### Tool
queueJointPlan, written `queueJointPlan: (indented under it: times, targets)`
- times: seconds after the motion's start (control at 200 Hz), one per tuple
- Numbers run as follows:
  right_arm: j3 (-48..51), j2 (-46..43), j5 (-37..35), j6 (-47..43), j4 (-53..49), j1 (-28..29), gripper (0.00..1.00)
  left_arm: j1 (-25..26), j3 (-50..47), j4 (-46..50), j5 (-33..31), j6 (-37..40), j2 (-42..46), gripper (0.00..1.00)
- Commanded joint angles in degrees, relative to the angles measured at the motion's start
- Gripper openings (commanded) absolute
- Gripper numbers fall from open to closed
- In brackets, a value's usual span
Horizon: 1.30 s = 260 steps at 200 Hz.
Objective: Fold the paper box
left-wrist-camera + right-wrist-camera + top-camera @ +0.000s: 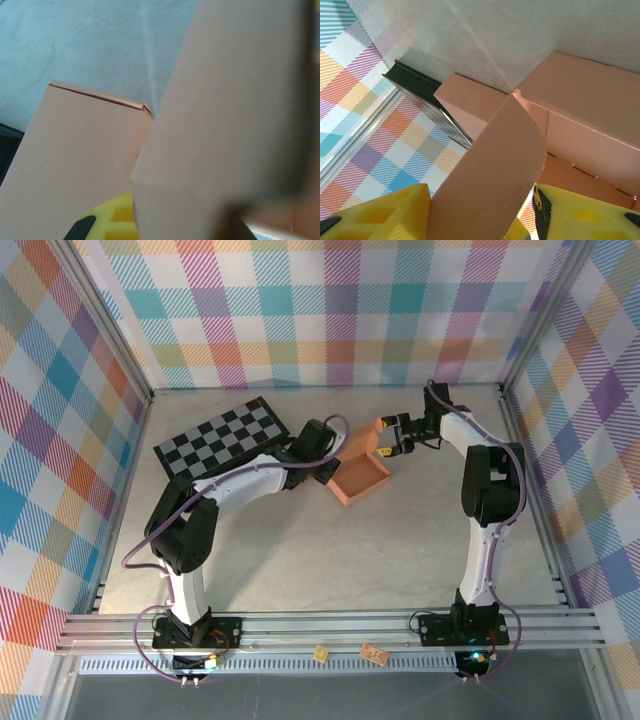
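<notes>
The orange paper box (pixel 362 476) sits open-topped mid-table, its walls partly raised. My left gripper (pixel 328 462) is at the box's left wall. In the left wrist view a box panel (pixel 220 115) stands right over one yellow finger (pixel 107 222), and the jaws are shut on that wall. At the box's far right corner my right gripper (pixel 388 445) holds its jaws apart around a curved flap (pixel 495 165). The flap lies between the yellow fingers (pixel 385 212), and a sliver of background shows beside the right one.
A black-and-white checkerboard mat (pixel 225 438) lies at the back left, just behind the left arm. Plaid walls and aluminium rails (pixel 330 625) enclose the table. Two small orange bits (pixel 373 651) lie outside the near rail.
</notes>
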State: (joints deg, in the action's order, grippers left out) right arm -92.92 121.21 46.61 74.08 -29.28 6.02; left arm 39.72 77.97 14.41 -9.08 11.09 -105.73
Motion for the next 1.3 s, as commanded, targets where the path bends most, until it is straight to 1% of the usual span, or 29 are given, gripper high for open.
queueJointPlan:
  times: [0.0, 0.08, 0.18, 0.29, 0.4, 0.455, 0.605, 0.66, 0.725, 0.79, 0.9, 0.93, 1.055, 1.125, 1.155, 1.295]
  targets:
    - [2.2, -4.9, 3.8, -3.6, -3.3, 1.4, 0.56, 1.9, -3.6, -4.7, 0.0, 5.4, 1.8, 0.0]
    - [2.6, -6.0, 3.2, -6.2, -4.9, 1.4, 0.55, 2.2, -5.5, -6.3, -0.4, 6.1, 2.5, 0.0]
    - [0.0, -7.0, -0.1, -13.5, -13.7, 0.3, 0.55, 2.3, -7.2, -7.4, -0.1, 8.0, 3.3, 0.0]
    - [-2.5, -9.1, -5.9, -20.8, -21.3, -1.6, 0.56, 2.2, -9.0, -8.3, 3.1, 12.2, 5.2, 0.0]
    - [-7.2, -9.2, -10.9, -27.7, -28.0, -2.4, 0.57, 2.2, -10.1, -6.4, 7.1, 17.4, 7.2, 0.0]
    - [-8.9, -9.6, -12.4, -30.3, -29.2, -2.1, 0.59, 1.9, -10.1, -4.6, 9.5, 19.6, 7.7, 0.0]
    - [-9.9, -10.5, -16.3, -34.9, -32.7, -0.4, 0.61, 1.2, -10.0, -1.9, 10.2, 23.2, 7.7, 0.0]
    - [-10.2, -9.7, -17.0, -36.8, -32.9, -0.4, 0.61, 0.7, -10.0, -1.9, 10.3, 24.0, 7.7, 0.0]
    - [-12.7, -8.0, -19.3, -40.0, -33.6, -0.4, 0.61, -0.1, -9.4, -1.3, 11.1, 24.4, 7.6, 0.0]
    - [-16.1, -5.7, -18.8, -41.4, -33.4, -0.4, 0.61, -0.6, -8.9, -0.8, 11.5, 24.7, 7.4, 0.0]
    - [-22.6, -0.7, -17.3, -40.9, -33.5, 0.3, 0.61, -1.0, -8.5, -0.8, 11.6, 24.3, 7.4, 0.0]
    - [-24.1, 0.7, -17.1, -40.8, -33.7, 0.7, 0.61, -1.1, -8.3, -0.7, 11.7, 23.8, 7.3, 0.02]
    - [-28.0, 5.9, -16.3, -40.8, -34.2, 2.8, 0.6, -1.1, -7.3, -0.1, 12.4, 20.6, 6.9, 0.18]
    - [-28.0, 7.3, -15.7, -40.0, -33.6, 3.2, 0.6, -1.1, -7.5, -0.6, 13.1, 17.6, 7.6, 0.35]
    - [-27.7, 7.4, -15.2, -39.4, -33.0, 3.3, 0.59, -1.1, -7.8, -1.1, 13.5, 15.6, 8.3, 0.4]
    - [-26.9, 6.9, -12.2, -37.6, -31.2, 3.7, 0.59, -0.6, -10.2, -3.5, 16.9, 4.2, 14.4, 0.52]
